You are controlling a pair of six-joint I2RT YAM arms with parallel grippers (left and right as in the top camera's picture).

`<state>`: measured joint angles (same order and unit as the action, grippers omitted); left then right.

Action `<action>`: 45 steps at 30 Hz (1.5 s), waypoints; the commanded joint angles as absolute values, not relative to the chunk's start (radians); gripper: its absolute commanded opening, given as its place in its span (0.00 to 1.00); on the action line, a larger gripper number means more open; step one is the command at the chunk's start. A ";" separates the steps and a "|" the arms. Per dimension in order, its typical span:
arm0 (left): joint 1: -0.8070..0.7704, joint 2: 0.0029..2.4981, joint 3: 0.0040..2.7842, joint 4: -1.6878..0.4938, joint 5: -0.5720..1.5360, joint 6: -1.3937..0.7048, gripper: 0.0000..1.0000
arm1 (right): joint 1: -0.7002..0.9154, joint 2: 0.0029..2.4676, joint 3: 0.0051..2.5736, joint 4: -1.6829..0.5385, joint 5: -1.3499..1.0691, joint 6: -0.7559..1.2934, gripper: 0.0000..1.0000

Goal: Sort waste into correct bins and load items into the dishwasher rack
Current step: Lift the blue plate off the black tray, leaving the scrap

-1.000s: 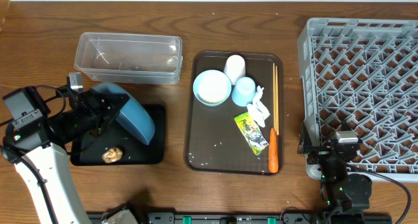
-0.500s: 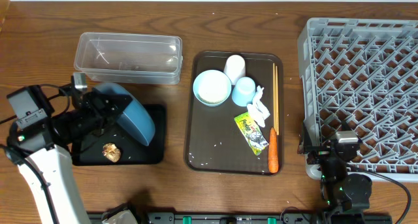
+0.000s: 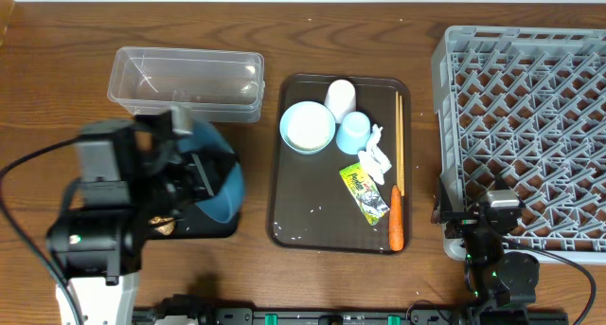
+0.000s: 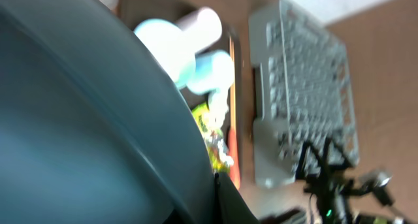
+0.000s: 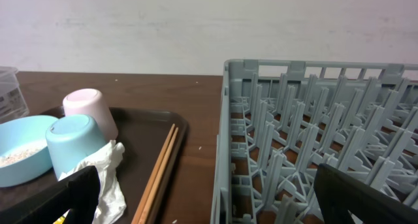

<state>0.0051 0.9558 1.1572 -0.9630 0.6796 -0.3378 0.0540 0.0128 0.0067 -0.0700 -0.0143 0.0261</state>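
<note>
My left gripper (image 3: pixel 194 171) is shut on the rim of the dark-blue plate (image 3: pixel 220 181), which it holds tilted over the black tray (image 3: pixel 210 227). In the left wrist view the plate (image 4: pixel 85 119) fills the left half or so of the frame. The brown food lump (image 3: pixel 164 225) lies on that tray. On the brown serving tray (image 3: pixel 303 207) are the bowl (image 3: pixel 308 126), white cup (image 3: pixel 339 96), light-blue cup (image 3: pixel 354 131), tissue (image 3: pixel 379 156), wrapper (image 3: pixel 365 190), carrot (image 3: pixel 396 228) and chopsticks (image 3: pixel 399 135). My right gripper (image 5: pixel 215 204) stands open and holds nothing, beside the rack (image 3: pixel 525 126) at its front-left corner.
The clear tub (image 3: pixel 185 83) stands behind the black tray, with my left arm (image 3: pixel 95 230) covering much of that tray. The rack's wall (image 5: pixel 225 139) rises just right of the chopsticks (image 5: pixel 160 165). A layer of rice lies in the bowl (image 5: pixel 19 149).
My left arm has swung round over the black tray, carrying the plate a little to the right and turning it. The right arm has not moved.
</note>
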 commanded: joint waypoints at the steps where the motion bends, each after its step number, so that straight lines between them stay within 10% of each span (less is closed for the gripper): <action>1: -0.135 0.955 1.179 -0.961 0.547 -0.350 0.06 | 0.063 0.011 0.006 -0.074 -0.015 0.040 0.99; 17: -0.790 1.271 1.178 -0.874 0.231 -0.582 0.06 | 0.063 0.011 0.006 -0.074 -0.015 0.040 0.99; 45: -0.859 1.496 1.175 -0.724 0.274 -0.620 0.06 | 0.063 0.011 0.006 -0.074 -0.015 0.040 0.99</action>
<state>-0.8490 1.4929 1.1572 -0.7136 0.2844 -0.6064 0.0540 0.0128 0.0067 -0.0700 -0.0143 0.0265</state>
